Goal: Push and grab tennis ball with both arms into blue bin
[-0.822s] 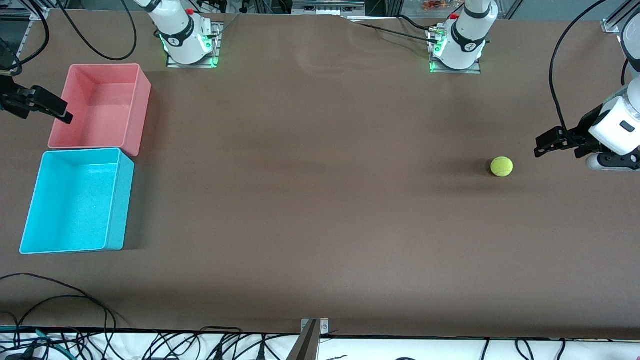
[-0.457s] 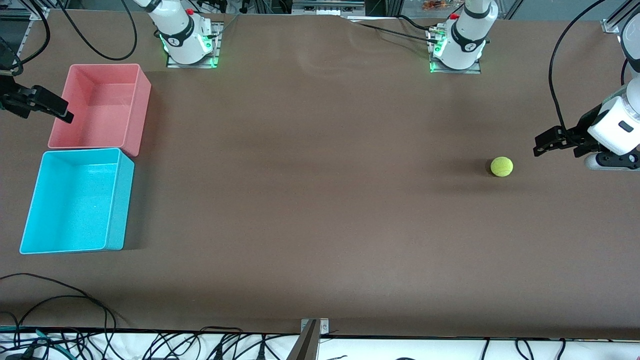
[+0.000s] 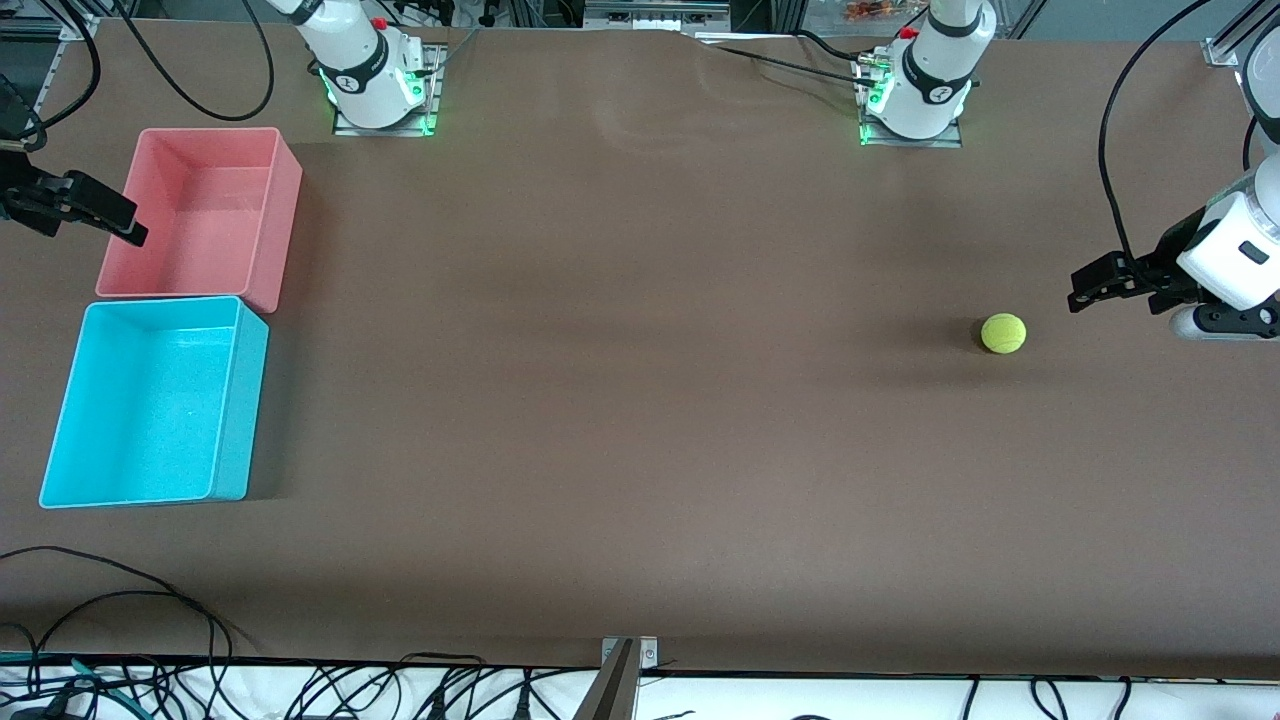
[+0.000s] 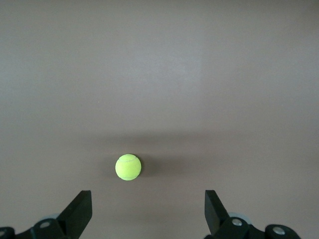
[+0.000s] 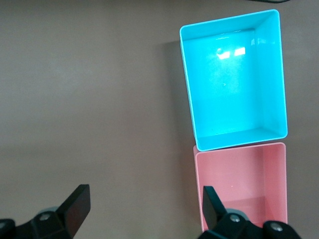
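Front view: fuzzy yellow-green tennis ball (image 3: 1003,333) sits on brown table (image 3: 640,400).

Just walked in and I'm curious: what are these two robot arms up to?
Nothing is held yet. The tennis ball lies on the table toward the left arm's end. The left hand hovers open beside it, apart from it. The right hand, open too, waits at the pink bin. The blue bin, beside the pink one and nearer the camera, holds nothing.
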`<action>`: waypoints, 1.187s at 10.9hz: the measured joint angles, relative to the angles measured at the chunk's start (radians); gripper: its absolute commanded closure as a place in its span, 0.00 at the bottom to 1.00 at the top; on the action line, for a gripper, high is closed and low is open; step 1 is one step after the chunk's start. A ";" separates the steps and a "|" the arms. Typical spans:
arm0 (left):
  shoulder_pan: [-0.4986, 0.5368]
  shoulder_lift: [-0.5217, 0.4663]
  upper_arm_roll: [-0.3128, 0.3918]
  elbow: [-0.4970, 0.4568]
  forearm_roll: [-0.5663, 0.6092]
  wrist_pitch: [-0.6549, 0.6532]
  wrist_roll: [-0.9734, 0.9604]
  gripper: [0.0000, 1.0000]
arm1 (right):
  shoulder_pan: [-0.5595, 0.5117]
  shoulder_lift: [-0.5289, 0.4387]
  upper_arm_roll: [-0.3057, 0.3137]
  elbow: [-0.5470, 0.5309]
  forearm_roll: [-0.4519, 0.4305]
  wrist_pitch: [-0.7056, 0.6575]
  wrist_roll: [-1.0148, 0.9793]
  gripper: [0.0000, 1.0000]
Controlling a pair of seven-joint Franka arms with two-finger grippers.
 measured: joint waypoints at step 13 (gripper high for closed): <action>0.021 0.000 0.002 0.000 -0.034 -0.003 0.000 0.00 | 0.000 0.000 0.000 0.000 0.000 0.000 0.000 0.00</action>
